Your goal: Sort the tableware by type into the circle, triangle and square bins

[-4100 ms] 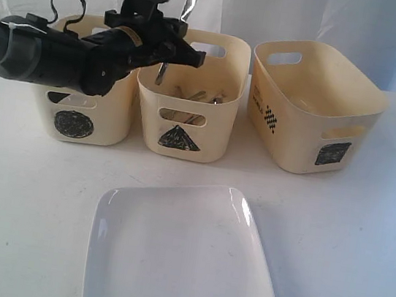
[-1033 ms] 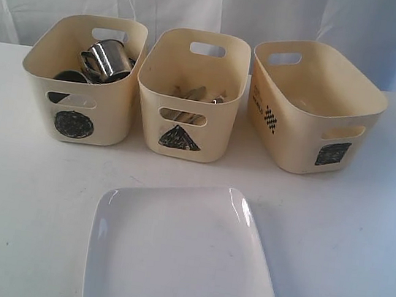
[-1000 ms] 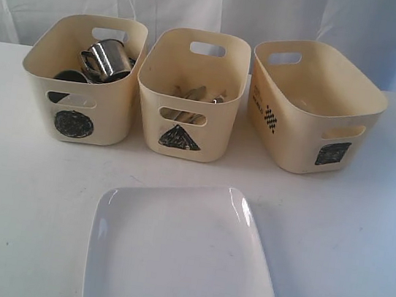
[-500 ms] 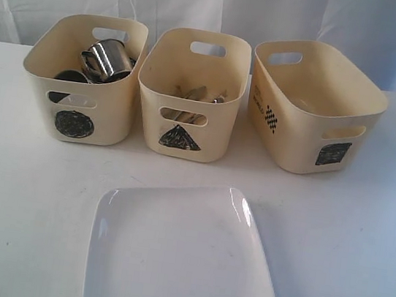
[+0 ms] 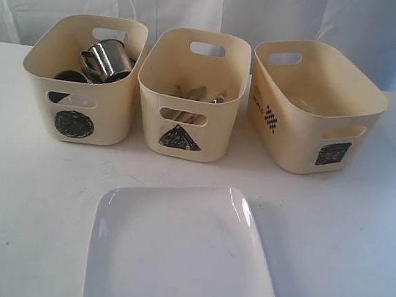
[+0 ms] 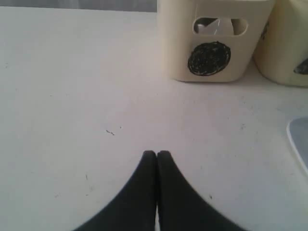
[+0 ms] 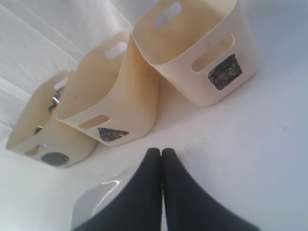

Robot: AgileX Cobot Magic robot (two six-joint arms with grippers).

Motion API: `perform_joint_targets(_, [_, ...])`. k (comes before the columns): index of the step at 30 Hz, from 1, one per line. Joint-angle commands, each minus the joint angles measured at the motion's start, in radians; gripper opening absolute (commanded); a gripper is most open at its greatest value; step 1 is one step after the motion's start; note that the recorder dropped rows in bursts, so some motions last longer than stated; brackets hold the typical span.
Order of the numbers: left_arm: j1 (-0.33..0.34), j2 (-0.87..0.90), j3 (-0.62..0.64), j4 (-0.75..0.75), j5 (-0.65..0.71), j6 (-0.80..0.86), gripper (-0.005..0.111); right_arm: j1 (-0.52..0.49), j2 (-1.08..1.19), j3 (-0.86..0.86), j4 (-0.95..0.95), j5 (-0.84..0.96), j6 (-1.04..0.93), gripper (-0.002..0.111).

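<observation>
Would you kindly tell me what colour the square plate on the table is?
White and glossy; the exterior view shows the plate best.

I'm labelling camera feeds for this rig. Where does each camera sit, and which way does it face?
Exterior view: raised, facing the marked fronts of the circle bin, triangle bin and square bin, plate nearest; no robot part.
Left wrist view: low over the table, facing the circle bin; shut left hand shows.
Right wrist view: higher, looking down on all bins; shut right hand shows.
Shared: all show the circle bin and plate.
</observation>
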Motion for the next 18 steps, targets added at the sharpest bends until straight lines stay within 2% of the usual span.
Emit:
perform_joint_targets(1, [0.014,-0.042,0.003,-0.068,0.001,-0.003,0.0,0.004,0.086,-0.09,-0.008,0.075,-0.118,0.0])
perform_joint_targets(5, [0.014,-0.058,0.003,-0.138,0.031,-0.003,0.0,0.004,0.147,-0.145,0.004,0.094,-0.167,0.0])
perform_joint_targets(8, [0.014,-0.06,0.003,-0.163,0.031,-0.003,0.0,0.004,0.227,-0.195,0.084,0.152,-0.252,0.0])
perform_joint_targets(14, [0.014,-0.06,0.003,-0.163,0.031,-0.003,0.0,0.004,0.529,-0.277,0.36,0.252,-0.55,0.0])
perform_joint_targets(18, [0.014,-0.06,0.003,-0.163,0.031,-0.003,0.0,0.004,0.7,-0.322,0.387,0.24,-0.701,0.0])
